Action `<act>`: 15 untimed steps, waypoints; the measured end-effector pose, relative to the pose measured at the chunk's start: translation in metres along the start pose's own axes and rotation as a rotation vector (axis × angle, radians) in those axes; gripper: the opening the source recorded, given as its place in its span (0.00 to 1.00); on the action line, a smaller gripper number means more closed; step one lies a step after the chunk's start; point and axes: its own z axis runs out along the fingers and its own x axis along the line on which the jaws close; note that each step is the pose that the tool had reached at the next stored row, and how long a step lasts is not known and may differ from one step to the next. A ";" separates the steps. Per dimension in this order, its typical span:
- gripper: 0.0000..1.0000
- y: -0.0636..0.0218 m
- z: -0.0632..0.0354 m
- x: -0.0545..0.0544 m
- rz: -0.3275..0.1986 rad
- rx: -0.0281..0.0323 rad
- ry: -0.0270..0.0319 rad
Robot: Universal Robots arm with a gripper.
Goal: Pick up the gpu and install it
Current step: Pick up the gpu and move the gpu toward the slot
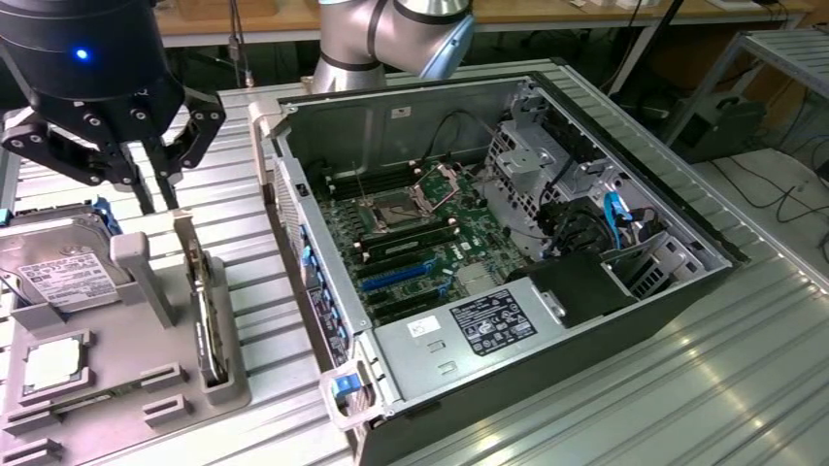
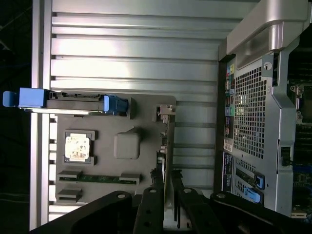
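my fingers stand a little apart, pinching nothing, just above the gpu. it stands on edge in the grey holder, at the exterior view's left of the computer case, probably so its thin top edge is easy to take.

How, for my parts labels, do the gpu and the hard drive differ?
The gpu is a thin card seen edge-on; the hard drive is a thicker silver box. The hard drive shows a white label; the gpu shows none. The gripper hangs nearer the gpu than the hard drive. Both sit in the grey holder.
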 end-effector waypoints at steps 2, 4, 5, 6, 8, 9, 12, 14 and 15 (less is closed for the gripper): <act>0.30 0.0000 0.0000 0.000 0.000 0.0000 0.0000; 0.42 0.0000 0.0000 0.000 0.000 0.0000 0.0000; 0.47 0.0000 0.0000 0.000 0.000 -0.0001 0.0000; 0.54 0.0000 0.0000 0.000 0.000 0.0000 0.0000; 0.60 -0.0009 0.0001 0.000 0.001 0.0000 0.0001; 0.66 -0.0010 0.0006 0.000 0.008 -0.0001 -0.0004; 0.66 -0.0068 0.0014 0.000 0.018 0.0002 -0.0002; 0.66 -0.0093 0.0028 0.000 0.021 0.0001 -0.0004; 0.66 -0.0099 0.0048 0.000 0.023 0.0001 0.0000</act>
